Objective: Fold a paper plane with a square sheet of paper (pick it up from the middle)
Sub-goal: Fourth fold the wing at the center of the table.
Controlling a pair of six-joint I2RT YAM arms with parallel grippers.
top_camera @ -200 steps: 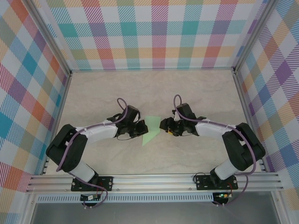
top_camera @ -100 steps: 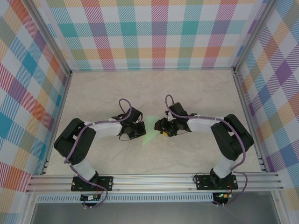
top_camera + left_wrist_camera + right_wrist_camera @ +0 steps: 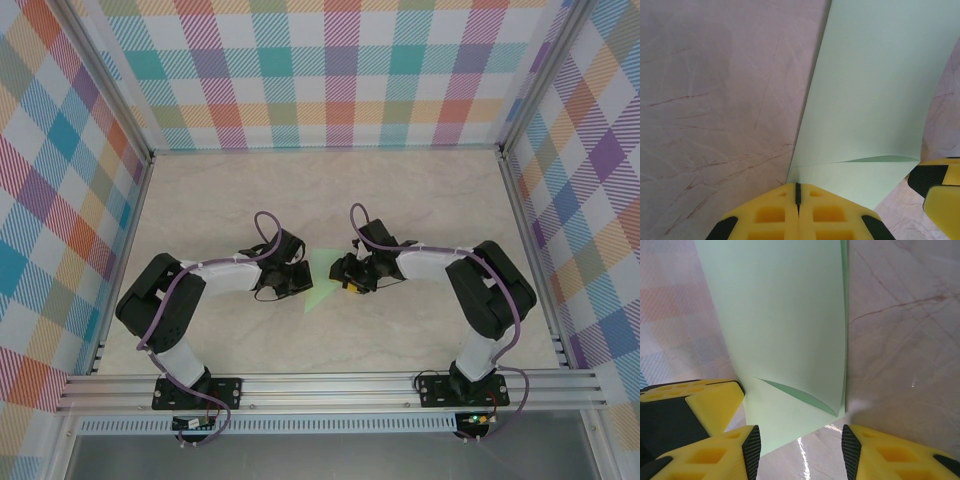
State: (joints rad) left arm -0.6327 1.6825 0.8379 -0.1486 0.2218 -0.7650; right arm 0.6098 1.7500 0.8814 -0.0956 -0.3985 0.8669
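**Folded mint-green sheet of paper (image 3: 322,276) at mid-table**

The thin, pale mint-green sheet of paper is folded over on itself. From above it reads as a slim wedge, broad at the far end and narrowing to a point at the near left. It sits mid-way across the pale marbled table (image 3: 420,200). Close up (image 3: 875,95), its surface is smooth, with one layer bowing slightly off the other to leave a darker sliver (image 3: 800,392). One corner is pinched in the left gripper (image 3: 797,187). Another corner lies between the parted fingers of the right gripper (image 3: 797,440).
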